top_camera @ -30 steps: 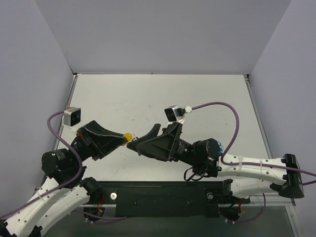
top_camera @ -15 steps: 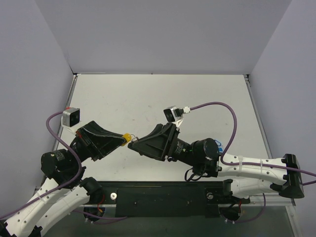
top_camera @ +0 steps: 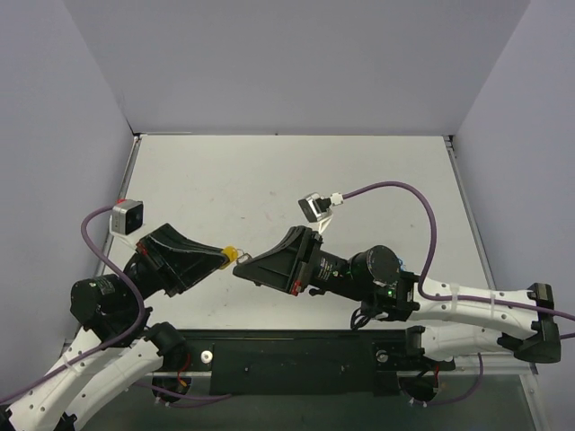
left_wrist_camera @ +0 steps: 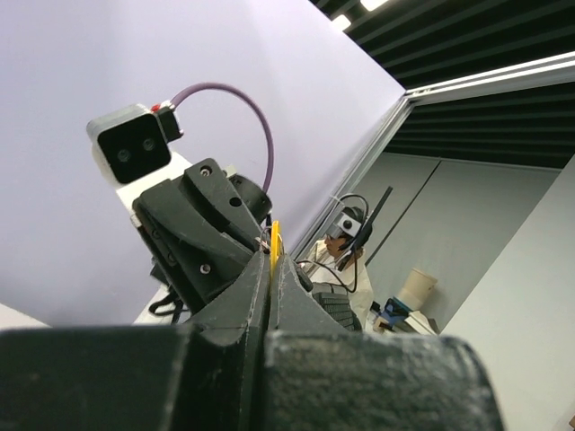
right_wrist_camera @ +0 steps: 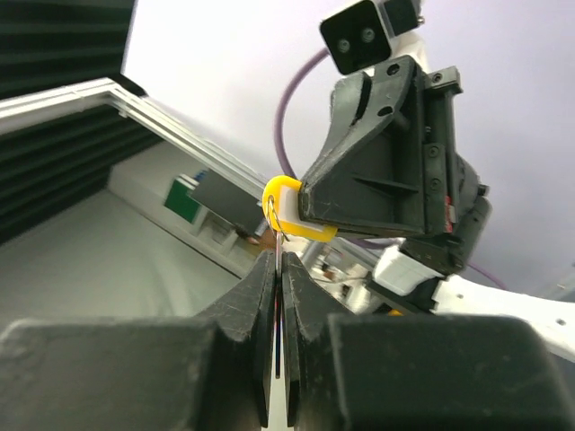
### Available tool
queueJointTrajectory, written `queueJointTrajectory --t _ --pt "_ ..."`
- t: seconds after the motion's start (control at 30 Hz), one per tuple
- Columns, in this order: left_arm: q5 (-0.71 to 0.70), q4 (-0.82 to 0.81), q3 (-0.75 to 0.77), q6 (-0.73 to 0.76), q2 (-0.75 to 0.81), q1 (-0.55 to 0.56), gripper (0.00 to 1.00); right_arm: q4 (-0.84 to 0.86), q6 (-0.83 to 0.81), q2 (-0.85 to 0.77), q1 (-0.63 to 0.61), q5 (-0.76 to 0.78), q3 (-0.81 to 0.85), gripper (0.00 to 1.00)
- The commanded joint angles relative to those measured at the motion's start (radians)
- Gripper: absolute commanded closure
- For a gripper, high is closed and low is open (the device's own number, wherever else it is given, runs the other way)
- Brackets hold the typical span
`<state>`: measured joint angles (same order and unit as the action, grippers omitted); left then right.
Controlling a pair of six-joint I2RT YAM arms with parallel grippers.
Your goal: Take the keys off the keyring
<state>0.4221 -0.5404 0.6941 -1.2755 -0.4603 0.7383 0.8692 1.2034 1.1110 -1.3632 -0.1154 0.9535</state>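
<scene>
Left hand (top_camera: pixel 221 258) clamps the yellow key (right_wrist_camera: pixel 289 214); right hand (top_camera: pixel 241 267), at its 4 o'clock, pinches shut, perhaps on the ring (right_wrist_camera: pixel 271 214). A skewed pull could slip either grip.

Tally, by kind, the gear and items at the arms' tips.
Grippers: 2, left gripper, right gripper
Wrist cameras: 2, left wrist camera, right wrist camera
Keys: 1, yellow-capped key
Rings: 1, keyring
Total: 6

Both arms are angling inward, and the left gripper (top_camera: pixel 226 254) and right gripper (top_camera: pixel 239 266) are meeting tip to tip (jaws of both pressed closed).
</scene>
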Motion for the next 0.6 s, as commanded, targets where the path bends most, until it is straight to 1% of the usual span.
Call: queueJointTrajectory --t 0.0,0.03,0.07,0.1,0.13,0.17,0.2,0.23,0.27,0.3,0.33,0.43,0.57 --pt "0.010 0.115 0.067 0.070 0.038 0.006 0.97 -0.241 -0.154 -0.069 -0.004 -0.055 0.091 1.00" --pt "0.015 0.156 0.076 0.089 0.048 0.004 0.89 -0.328 -0.183 -0.077 -0.001 -0.075 0.114 1.00" --pt "0.018 0.184 0.081 0.100 0.052 0.004 0.78 -0.385 -0.232 -0.095 -0.001 -0.090 0.123 1.00" --pt "0.021 0.225 0.088 0.119 0.064 0.006 0.72 -0.483 -0.255 -0.103 0.003 -0.098 0.151 1.00" --pt "0.021 0.249 0.093 0.126 0.071 0.004 0.62 -0.525 -0.301 -0.118 0.004 -0.119 0.165 1.00" --pt "0.021 0.288 0.099 0.143 0.087 0.004 0.59 -0.611 -0.321 -0.123 0.009 -0.130 0.189 1.00" --pt "0.021 0.305 0.099 0.149 0.092 0.004 0.52 -0.646 -0.362 -0.135 0.010 -0.151 0.205 1.00" --pt "0.023 0.339 0.107 0.165 0.103 0.004 0.49 -0.717 -0.379 -0.143 0.015 -0.162 0.232 1.00" --pt "0.030 0.353 0.113 0.171 0.107 0.006 0.46 -0.746 -0.413 -0.151 0.016 -0.188 0.244 1.00" --pt "0.035 0.385 0.119 0.186 0.114 0.004 0.45 -0.806 -0.427 -0.152 0.018 -0.199 0.269 1.00" --pt "0.044 0.399 0.125 0.198 0.115 0.006 0.44 -0.831 -0.456 -0.157 0.019 -0.217 0.280 1.00" --pt "0.072 0.430 0.143 0.217 0.112 0.004 0.43 -0.955 -0.501 -0.158 0.019 -0.256 0.329 1.00" --pt "0.124 0.433 0.162 0.240 0.085 0.004 0.41 -1.035 -0.547 -0.157 0.018 -0.303 0.369 1.00"
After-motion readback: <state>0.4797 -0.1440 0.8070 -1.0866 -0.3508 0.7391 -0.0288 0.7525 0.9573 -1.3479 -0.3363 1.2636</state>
